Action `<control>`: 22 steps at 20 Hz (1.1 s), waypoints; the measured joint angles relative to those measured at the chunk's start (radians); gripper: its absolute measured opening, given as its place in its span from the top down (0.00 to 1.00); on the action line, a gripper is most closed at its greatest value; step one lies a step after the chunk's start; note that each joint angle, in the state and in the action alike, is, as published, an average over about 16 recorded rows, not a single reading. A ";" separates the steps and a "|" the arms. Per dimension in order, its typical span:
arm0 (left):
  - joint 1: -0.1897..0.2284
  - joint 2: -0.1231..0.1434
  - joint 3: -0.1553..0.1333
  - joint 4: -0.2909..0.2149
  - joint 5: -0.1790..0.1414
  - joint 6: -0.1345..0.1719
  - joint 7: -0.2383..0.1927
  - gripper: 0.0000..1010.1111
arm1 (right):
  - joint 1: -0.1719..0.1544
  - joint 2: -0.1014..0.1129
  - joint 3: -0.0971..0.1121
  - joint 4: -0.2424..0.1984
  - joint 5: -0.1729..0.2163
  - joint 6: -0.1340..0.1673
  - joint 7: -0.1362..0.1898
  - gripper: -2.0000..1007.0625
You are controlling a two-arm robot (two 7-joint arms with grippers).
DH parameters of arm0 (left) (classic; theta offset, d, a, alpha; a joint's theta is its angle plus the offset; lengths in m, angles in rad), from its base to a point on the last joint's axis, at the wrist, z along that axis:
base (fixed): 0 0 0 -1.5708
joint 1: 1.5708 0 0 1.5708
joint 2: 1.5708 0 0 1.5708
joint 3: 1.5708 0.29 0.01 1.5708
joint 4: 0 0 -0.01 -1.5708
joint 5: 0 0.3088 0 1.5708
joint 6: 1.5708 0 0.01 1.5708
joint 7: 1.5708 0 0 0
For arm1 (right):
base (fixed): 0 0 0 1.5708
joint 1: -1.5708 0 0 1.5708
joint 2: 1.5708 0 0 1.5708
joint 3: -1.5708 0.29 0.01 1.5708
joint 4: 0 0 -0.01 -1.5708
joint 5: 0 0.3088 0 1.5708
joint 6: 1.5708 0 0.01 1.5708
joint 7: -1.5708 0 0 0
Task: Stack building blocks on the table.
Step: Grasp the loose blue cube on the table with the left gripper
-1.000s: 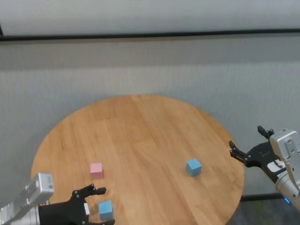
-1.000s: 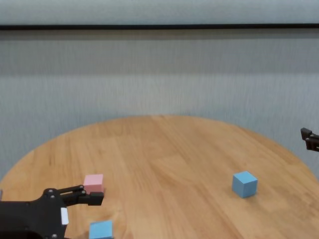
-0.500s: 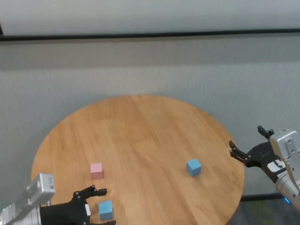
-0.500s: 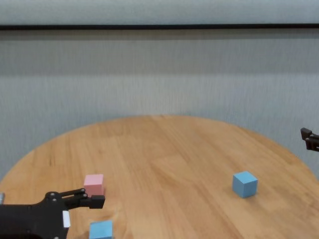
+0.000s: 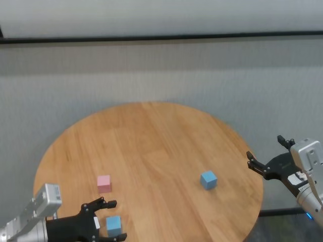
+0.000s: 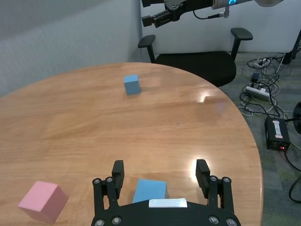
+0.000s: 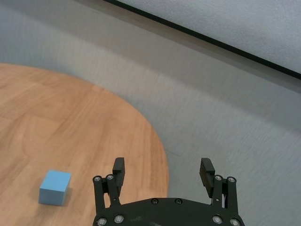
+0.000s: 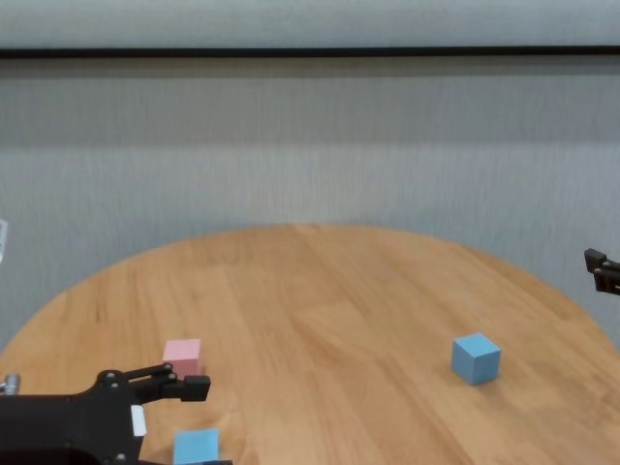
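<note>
My left jaws (image 5: pixel 107 220) have slid a bit lower and further to the right than a second ago, and now they sit spread wide around the near light blue block (image 6: pixel 149 190), one finger on each side, not touching it as far as I can tell. Nothing's gripped yet. That block (image 5: pixel 113 226) sits on the worktop (image 5: pixel 151 141) by its near left edge, with the pale pink block (image 5: pixel 104 183) just behind it and a little apart. The other light blue block (image 5: pixel 208 179) hasn't moved, well off to the right. All three are plain matte cubes on light brown wood planks. My right jaws (image 5: pixel 267 158) stay parked off the worktop's right edge, wide open and empty.
</note>
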 joint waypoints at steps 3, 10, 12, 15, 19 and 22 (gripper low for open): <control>-0.006 -0.007 0.000 0.017 0.001 -0.007 0.001 0.01 | 0.000 0.000 0.000 0.000 0.000 0.000 0.000 0.00; -0.012 -0.023 -0.010 0.053 -0.001 -0.032 0.008 0.01 | 0.000 0.000 0.000 0.000 0.000 0.000 0.000 0.00; -0.012 -0.027 -0.015 0.062 -0.002 -0.040 0.010 0.01 | 0.000 0.000 0.000 0.000 0.000 0.000 0.000 0.00; -0.012 -0.033 -0.022 0.073 -0.003 -0.048 0.014 0.01 | 0.000 0.000 0.000 0.000 0.000 0.000 0.000 0.00; -0.011 -0.036 -0.032 0.078 -0.006 -0.054 0.014 0.01 | 0.000 0.000 0.000 0.000 0.000 0.000 0.000 0.00; -0.009 -0.036 -0.036 0.077 -0.007 -0.053 0.011 0.01 | 0.000 0.000 0.000 0.000 0.000 0.000 0.000 0.00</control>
